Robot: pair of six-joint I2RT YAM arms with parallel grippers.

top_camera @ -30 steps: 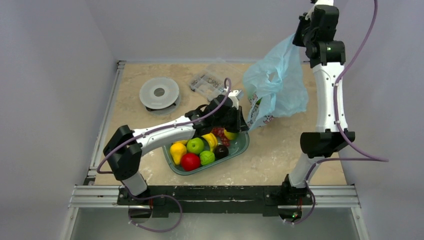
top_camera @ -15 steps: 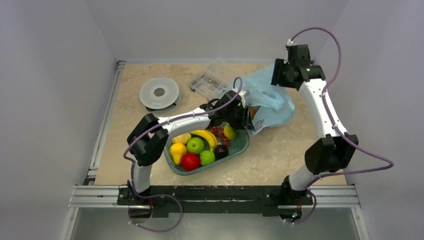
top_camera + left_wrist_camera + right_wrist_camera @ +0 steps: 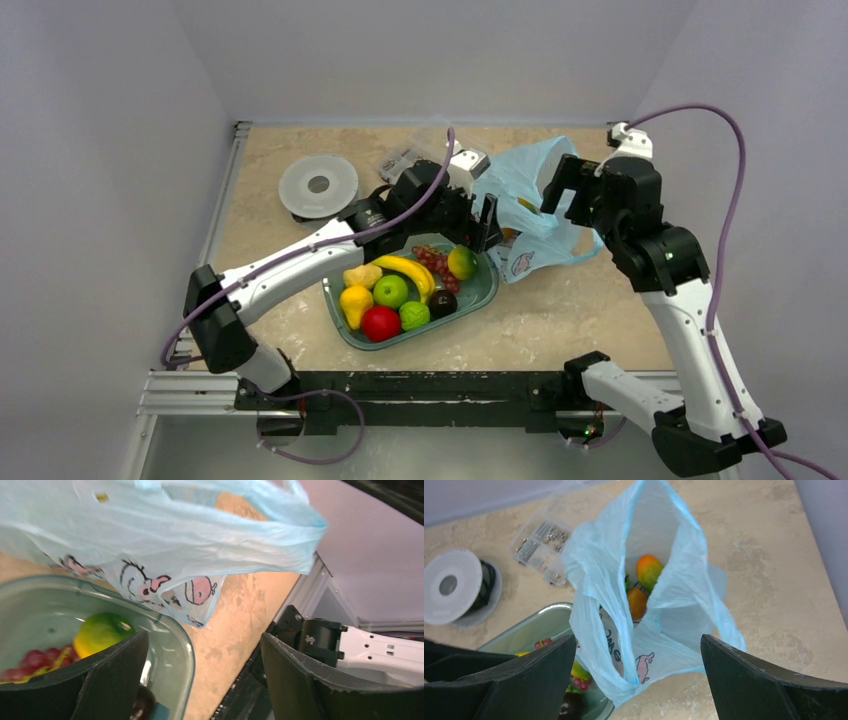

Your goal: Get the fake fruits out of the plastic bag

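Note:
The light-blue plastic bag lies at the back right of the table with its mouth open. In the right wrist view the bag holds a green-and-orange-red mango-like fruit, a small orange fruit and a sliver of a dark-green one. My right gripper is open above the bag; its jaws stand wide apart on either side of the bag's handle without touching it. My left gripper is open and empty at the bag's left side, over the tray's rim. The bag hangs just beyond it.
A teal tray in the middle holds a banana, a pear, apples, grapes and a yellow-green fruit. A white spool and a clear parts box sit at the back. The table's right edge is close to the bag.

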